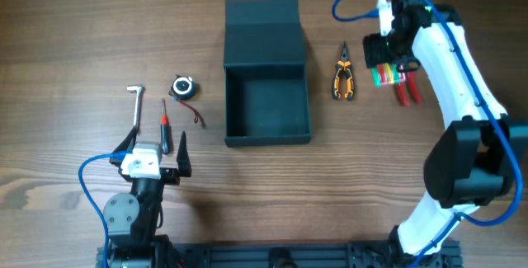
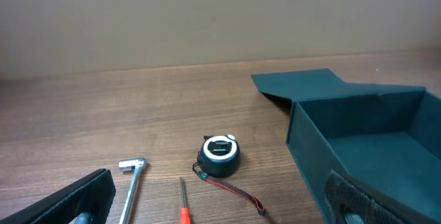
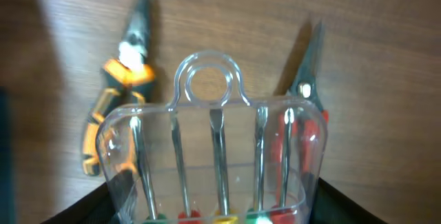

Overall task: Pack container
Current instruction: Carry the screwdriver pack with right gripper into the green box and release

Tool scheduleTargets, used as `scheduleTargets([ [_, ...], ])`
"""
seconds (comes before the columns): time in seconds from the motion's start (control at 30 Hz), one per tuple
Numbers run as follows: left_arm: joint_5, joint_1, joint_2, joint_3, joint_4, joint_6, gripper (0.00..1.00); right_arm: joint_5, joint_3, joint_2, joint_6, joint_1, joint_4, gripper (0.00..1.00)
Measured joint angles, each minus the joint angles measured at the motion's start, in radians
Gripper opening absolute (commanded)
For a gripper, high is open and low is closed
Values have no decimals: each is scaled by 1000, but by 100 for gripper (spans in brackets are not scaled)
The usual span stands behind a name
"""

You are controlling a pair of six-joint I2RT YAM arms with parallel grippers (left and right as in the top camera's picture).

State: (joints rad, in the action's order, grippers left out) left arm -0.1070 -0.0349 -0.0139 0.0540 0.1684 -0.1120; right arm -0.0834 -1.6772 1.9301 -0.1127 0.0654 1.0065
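**Right claw has the screwdriver set, box stands open**

Upper right of the overhead view, the right claw pinches the clear screwdriver set by its two sides, with the orange pliers and red snips close by. The container sits open mid-frame with nothing in it. The smart play looks like a straight lift, case level, carried left over the rim. The left claw hangs spread wide, lower left.

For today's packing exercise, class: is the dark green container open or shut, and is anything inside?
Open and empty: the container has its lid folded back, and only bare floor shows inside.
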Motion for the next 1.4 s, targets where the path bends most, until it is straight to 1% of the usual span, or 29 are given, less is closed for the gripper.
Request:
scheduleTargets([
  [0.2,0,0,0,0,0,0,100,2,-240,0,98,184,123,42],
  [0.33,0,0,0,0,0,0,100,23,-261,0,203,338,165,38],
  [0.4,0,0,0,0,1,0,100,25,-261,0,249,407,164,38],
  [0.5,0,0,0,0,0,0,100,29,-261,0,356,509,161,37],
  [0.63,0,0,0,0,0,0,100,27,-238,0,473,525,158,37],
  [0.83,0,0,0,0,1,0,100,47,-69,9,555,525,48,34],
  [0.93,0,0,0,0,1,0,100,57,-24,37,571,525,24,33],
  [1.07,0,0,0,0,1,0,100,58,-17,87,581,539,9,34],
  [1.2,0,0,0,0,1,0,100,61,-17,146,589,586,-7,33],
  [1.4,0,0,0,0,1,0,100,55,-16,190,623,589,-13,34],
])
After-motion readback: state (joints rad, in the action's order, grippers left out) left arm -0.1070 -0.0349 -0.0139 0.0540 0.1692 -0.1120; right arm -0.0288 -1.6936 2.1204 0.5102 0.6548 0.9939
